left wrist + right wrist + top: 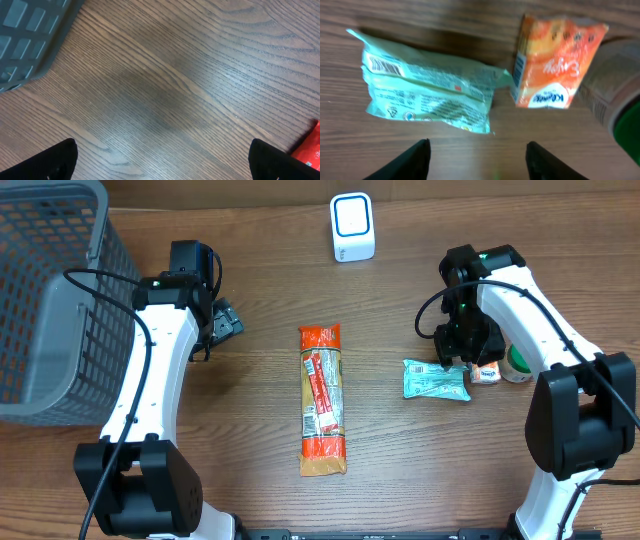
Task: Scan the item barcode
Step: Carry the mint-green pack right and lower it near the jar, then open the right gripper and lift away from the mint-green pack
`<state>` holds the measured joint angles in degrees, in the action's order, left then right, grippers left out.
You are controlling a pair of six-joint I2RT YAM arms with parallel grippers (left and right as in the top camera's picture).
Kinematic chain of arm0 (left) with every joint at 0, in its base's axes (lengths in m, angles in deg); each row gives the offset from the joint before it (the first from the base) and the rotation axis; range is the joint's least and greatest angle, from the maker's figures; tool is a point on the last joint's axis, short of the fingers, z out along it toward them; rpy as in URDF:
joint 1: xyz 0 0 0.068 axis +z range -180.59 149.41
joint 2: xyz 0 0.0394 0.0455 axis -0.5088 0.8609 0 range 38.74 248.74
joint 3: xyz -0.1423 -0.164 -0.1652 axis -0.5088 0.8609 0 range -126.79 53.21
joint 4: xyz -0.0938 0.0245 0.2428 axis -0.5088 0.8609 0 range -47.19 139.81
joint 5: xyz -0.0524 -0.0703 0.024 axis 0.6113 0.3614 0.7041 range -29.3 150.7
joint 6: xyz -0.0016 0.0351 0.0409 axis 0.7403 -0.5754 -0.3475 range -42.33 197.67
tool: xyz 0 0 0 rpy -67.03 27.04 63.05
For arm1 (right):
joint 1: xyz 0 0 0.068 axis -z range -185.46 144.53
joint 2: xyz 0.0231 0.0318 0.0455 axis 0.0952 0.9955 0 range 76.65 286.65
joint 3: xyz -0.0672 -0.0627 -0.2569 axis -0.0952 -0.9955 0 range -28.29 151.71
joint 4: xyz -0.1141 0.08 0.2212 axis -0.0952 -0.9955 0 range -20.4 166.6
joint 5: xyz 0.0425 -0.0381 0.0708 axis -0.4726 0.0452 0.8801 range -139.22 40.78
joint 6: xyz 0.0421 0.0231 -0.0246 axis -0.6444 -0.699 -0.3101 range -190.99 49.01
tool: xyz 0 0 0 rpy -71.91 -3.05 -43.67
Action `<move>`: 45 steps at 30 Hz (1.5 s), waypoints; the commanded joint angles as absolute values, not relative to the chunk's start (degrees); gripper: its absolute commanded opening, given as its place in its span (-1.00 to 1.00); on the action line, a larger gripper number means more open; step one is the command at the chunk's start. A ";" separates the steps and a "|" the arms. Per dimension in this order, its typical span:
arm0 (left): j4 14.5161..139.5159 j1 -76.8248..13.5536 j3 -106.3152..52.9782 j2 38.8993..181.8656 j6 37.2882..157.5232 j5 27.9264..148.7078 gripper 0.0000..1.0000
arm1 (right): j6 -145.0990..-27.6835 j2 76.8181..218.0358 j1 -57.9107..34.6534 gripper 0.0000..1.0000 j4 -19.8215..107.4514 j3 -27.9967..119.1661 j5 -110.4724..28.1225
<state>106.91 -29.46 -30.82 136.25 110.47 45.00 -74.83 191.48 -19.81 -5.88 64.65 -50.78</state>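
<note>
the brown wood-grain table [250, 500] carries everything. the grey plastic mesh basket [40, 300] fills its far left corner. the left gripper [162, 145] hangs near it, jaws spread wide and holding nothing. the long orange-and-tan snack packet [322, 400] lies alone mid-table, and the white scanner box with a blue window [352, 227] stands beyond it. the pale green foil packet [430, 87] lies flat on the right, just beside the small orange carton [555, 60]. the right gripper [477, 147] hovers over it, jaws apart and holding nothing. probably best to pinch the packet's long edge, well clear of its 1 barcode [382, 65], so the stripes meet the scanner uncovered.
</note>
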 commanded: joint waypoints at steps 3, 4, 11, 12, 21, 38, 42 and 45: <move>106.86 -29.88 -31.65 135.16 109.81 44.21 1.00 | -75.83 190.87 -21.37 -0.35 -2.86 64.65 -37.73; 106.88 -29.88 -31.65 135.16 109.79 44.21 0.99 | -75.48 190.87 -22.07 -0.61 -1.94 64.65 -34.56; 106.86 -29.88 -31.65 135.16 109.81 44.21 0.99 | -79.03 190.89 -28.80 -0.92 4.31 64.65 -33.71; 106.88 -29.88 -31.65 135.16 109.81 44.21 1.00 | -80.82 190.89 -29.87 -0.92 5.69 64.65 -35.24; 106.86 -29.88 -31.65 135.16 109.81 44.21 1.00 | -87.55 190.89 -35.11 -0.88 11.98 64.63 -45.34; 106.86 -29.88 -31.65 135.16 109.81 44.21 1.00 | -87.53 190.89 -35.18 -0.77 26.58 47.63 -50.28; 106.86 -29.88 -31.65 135.16 109.81 44.21 0.99 | -87.55 190.89 -34.20 -0.76 25.58 46.54 -54.82; 106.86 -29.88 -31.65 135.16 109.79 44.23 1.00 | -87.57 190.89 -32.36 -0.72 24.44 46.54 -55.90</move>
